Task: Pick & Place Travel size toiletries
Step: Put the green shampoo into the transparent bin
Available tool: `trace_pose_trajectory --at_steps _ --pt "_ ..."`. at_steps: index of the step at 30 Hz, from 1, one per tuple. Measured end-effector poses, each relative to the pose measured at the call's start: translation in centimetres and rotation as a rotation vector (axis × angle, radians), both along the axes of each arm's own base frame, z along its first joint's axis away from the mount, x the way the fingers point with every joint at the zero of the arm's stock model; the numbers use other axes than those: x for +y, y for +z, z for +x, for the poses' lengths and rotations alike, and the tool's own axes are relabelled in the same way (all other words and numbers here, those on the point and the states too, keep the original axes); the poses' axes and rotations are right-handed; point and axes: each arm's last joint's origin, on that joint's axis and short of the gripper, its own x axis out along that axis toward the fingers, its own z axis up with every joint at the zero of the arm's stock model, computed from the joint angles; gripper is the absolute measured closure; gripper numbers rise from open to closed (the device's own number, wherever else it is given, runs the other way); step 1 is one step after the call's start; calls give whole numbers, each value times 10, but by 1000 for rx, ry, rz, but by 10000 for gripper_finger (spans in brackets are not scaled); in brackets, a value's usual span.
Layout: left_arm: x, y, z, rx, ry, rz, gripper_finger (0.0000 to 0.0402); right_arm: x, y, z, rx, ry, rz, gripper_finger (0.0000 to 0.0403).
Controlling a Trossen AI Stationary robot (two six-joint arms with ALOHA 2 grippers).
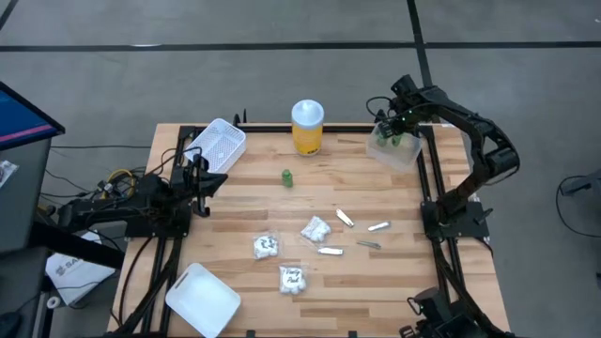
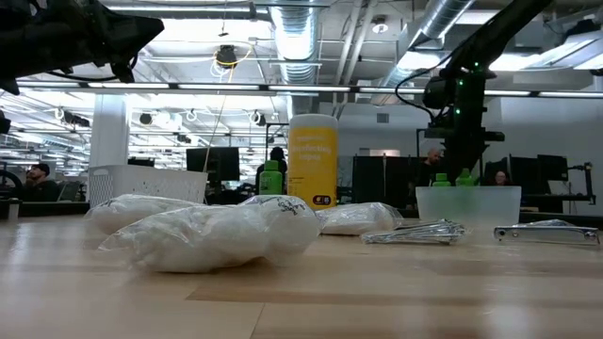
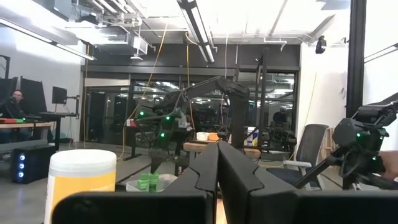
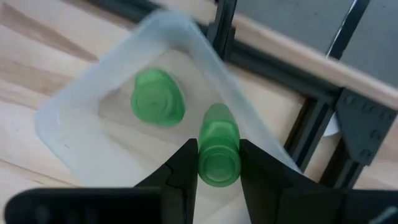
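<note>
My right gripper (image 1: 392, 129) hovers over the clear tub (image 1: 395, 150) at the table's far right and is shut on a green round piece (image 4: 218, 151). A second green piece (image 4: 157, 98) lies on the tub's floor. A third green piece (image 1: 286, 176) stands on the table near the yellow jar. Three white packets (image 1: 266, 246) (image 1: 315, 228) (image 1: 293, 279) and several slim silvery nail clippers lie on the table's middle. My left gripper (image 1: 202, 178) waits shut and empty at the table's left side. My right gripper pinches the green piece by its two opposite sides (image 4: 202, 163) between its two fingers (image 4: 184, 169). The fingers point down from above. The piece is down inside the tub, close to the tub's wall.
A tall yellow jar with a white lid (image 1: 307, 126) stands at the far middle. A white mesh tray (image 1: 218, 145) sits at the far left and a plain white tray (image 1: 202, 299) at the near left corner. Bare wood lies between the jar and the tub.
</note>
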Motion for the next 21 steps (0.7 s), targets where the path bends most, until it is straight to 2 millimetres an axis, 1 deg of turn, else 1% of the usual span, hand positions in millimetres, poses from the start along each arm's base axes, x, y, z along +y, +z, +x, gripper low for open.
trace_pose_trajectory --at_steps 2,5,13,21 --pt "0 0 0 0 3 -1 401 3 -7 -1 7 0 18 316" --pt "0 0 0 -1 6 -2 401 4 -11 -2 1 0 3 316" --pt "0 0 0 -6 12 1 401 2 -11 -1 -15 -3 -28 312" --pt "0 1 0 -8 17 2 401 2 -11 -1 -14 -3 -26 287"
